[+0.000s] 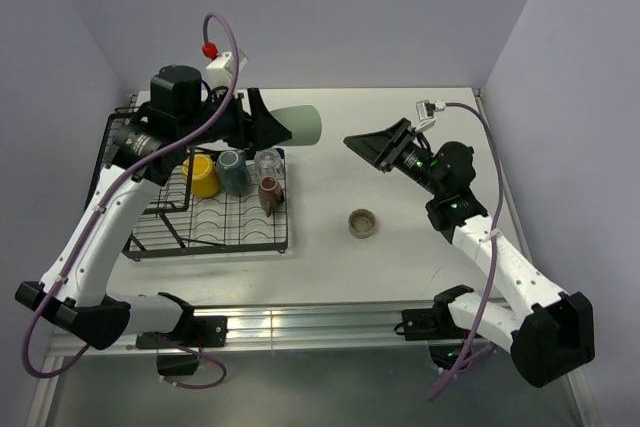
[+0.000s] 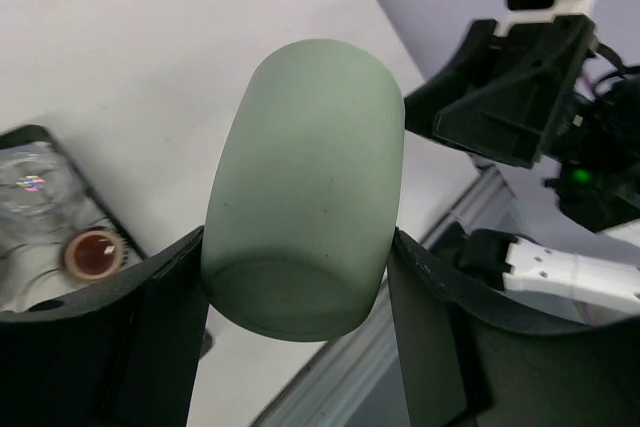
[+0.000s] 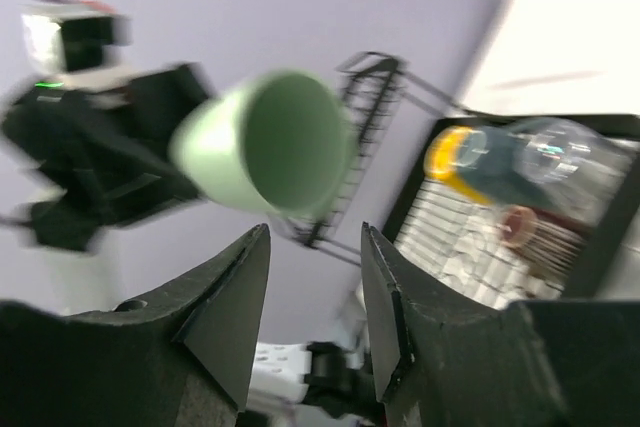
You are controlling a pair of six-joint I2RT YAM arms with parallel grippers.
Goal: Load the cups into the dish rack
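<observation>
Left gripper (image 1: 280, 127) clamped on pale green tumbler (image 1: 305, 125), held sideways off dish rack's (image 1: 200, 242) 1 o'clock corner. Right gripper (image 3: 315, 237) has its jaws apart and empty, at tumbler's 3 o'clock. Rack holds yellow mug (image 1: 202, 175), grey mug (image 1: 232, 171), clear glass (image 1: 268, 162), brown cup (image 1: 271, 195). Beige cup (image 1: 362, 222) stands on table (image 1: 400, 247), at rack's 3 o'clock.

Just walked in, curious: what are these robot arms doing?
The left gripper holds a pale green tumbler sideways in the air near the dish rack. The right gripper faces it, open and empty. A yellow mug, grey mug, clear glass and brown cup sit in the rack; a tan cup stands on the table.
</observation>
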